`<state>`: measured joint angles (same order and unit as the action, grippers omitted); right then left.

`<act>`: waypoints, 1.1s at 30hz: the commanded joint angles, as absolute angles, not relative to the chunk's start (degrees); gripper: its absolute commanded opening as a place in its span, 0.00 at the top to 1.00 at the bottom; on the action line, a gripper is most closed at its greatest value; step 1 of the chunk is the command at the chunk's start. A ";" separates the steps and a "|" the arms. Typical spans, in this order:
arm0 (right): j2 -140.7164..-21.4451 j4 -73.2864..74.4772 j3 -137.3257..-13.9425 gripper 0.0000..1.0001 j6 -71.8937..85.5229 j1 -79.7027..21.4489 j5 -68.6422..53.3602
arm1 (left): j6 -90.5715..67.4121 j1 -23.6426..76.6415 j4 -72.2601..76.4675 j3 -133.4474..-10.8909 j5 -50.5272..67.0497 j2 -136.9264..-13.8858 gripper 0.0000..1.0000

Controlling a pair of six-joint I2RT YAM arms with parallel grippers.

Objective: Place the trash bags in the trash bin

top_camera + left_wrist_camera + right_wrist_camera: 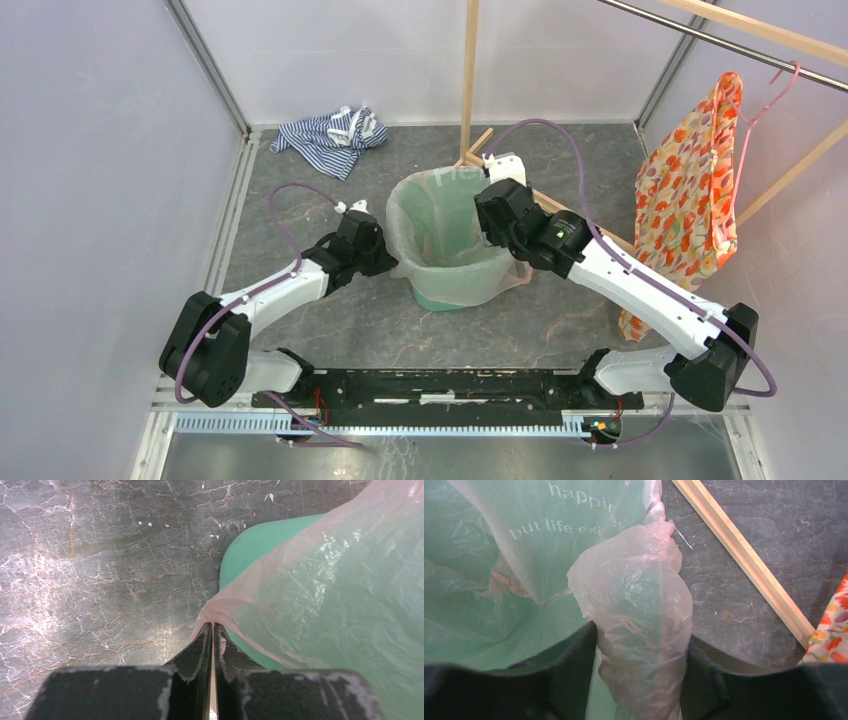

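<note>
The mint-green trash bin (441, 296) stands upright mid-floor between both arms. The pale pink translucent trash bag (415, 215) lines it and drapes over its rim and outer wall. My left gripper (385, 250) is at the bin's left side, shut on a pinched edge of the bag. In the left wrist view its jaws (212, 626) meet on that pink fold (220, 607), next to the bin's green wall (250, 545). My right gripper (492, 215) hangs over the right rim. Its jaws (639, 640) stand wide apart with a loose bunched fold of the bag (634, 595) between them.
A blue-white striped cloth (330, 135) lies at the back left. An orange floral garment (690, 190) hangs on a pink hanger at the right. A wooden rack post (468, 70) rises behind the bin, and its base bar (744, 555) runs along the floor beside it.
</note>
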<state>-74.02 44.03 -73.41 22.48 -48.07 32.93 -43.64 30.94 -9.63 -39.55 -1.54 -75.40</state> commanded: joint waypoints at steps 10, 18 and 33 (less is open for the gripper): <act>-73.63 39.26 -71.70 0.31 23.57 -47.64 30.53 | -42.81 31.11 -5.40 -37.70 -3.65 -76.87 0.91; -69.12 38.53 -74.34 0.06 22.53 -47.69 26.79 | -42.45 31.11 -5.82 -38.10 -4.03 -77.19 0.90; -55.95 43.71 -72.26 0.08 23.78 -47.71 35.20 | -42.37 31.11 -6.04 -38.45 -3.97 -78.03 0.90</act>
<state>-59.40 41.25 -73.47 22.24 -47.83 29.28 -43.64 30.94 -7.77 -38.04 -2.92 -77.34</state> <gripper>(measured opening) 0.939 0.095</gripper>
